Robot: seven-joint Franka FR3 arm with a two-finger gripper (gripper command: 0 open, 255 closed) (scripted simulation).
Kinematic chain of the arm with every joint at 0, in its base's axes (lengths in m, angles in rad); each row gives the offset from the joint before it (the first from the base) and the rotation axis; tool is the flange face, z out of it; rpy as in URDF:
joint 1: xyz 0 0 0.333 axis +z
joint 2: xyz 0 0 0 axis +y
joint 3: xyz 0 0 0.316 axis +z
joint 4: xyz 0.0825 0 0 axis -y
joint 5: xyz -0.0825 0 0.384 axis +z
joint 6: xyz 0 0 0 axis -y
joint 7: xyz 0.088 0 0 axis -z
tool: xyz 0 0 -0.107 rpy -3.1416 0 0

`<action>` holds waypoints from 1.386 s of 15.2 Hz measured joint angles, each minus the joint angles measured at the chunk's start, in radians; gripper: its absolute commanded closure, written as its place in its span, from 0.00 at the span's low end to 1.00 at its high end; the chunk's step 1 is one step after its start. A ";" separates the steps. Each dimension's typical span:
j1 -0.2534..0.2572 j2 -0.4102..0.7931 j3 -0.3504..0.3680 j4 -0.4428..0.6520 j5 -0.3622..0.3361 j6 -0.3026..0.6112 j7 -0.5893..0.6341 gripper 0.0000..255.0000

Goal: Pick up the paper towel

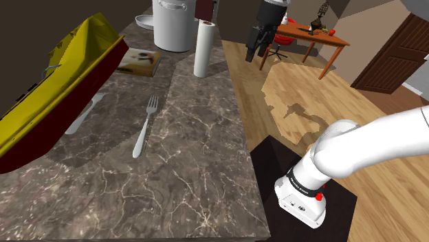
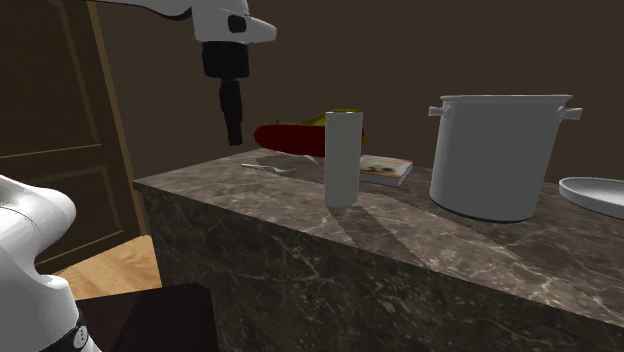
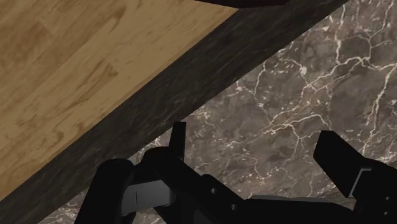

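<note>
one paper towel (image 1: 203,48) upright; tool (image 3: 254,132) fingers apart; plate (image 2: 597,192) cropped

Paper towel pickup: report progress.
Done: nothing yet; the paper towel stands upright on the counter, untouched. In hand: the open gripper hangs above the counter's edge, apart from the roll. Left: reach the roll, close on it, lift.

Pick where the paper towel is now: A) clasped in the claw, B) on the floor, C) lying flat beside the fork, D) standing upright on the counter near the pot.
D: the paper towel stands upright on the counter near the pot, the open claw well apart from it.
</note>
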 measured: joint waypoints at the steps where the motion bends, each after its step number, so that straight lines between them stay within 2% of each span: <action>1: -0.001 0.037 0.007 0.041 -0.004 0.003 0.009 0.00; 8: -0.010 0.289 0.044 0.321 -0.050 0.016 0.065 0.00; 15: 0.003 0.582 0.085 0.715 -0.125 -0.052 0.136 0.00; 18: 0.004 0.602 0.087 0.721 -0.133 -0.033 0.143 0.00; 21: 0.003 0.585 0.085 0.658 -0.131 0.013 0.145 0.00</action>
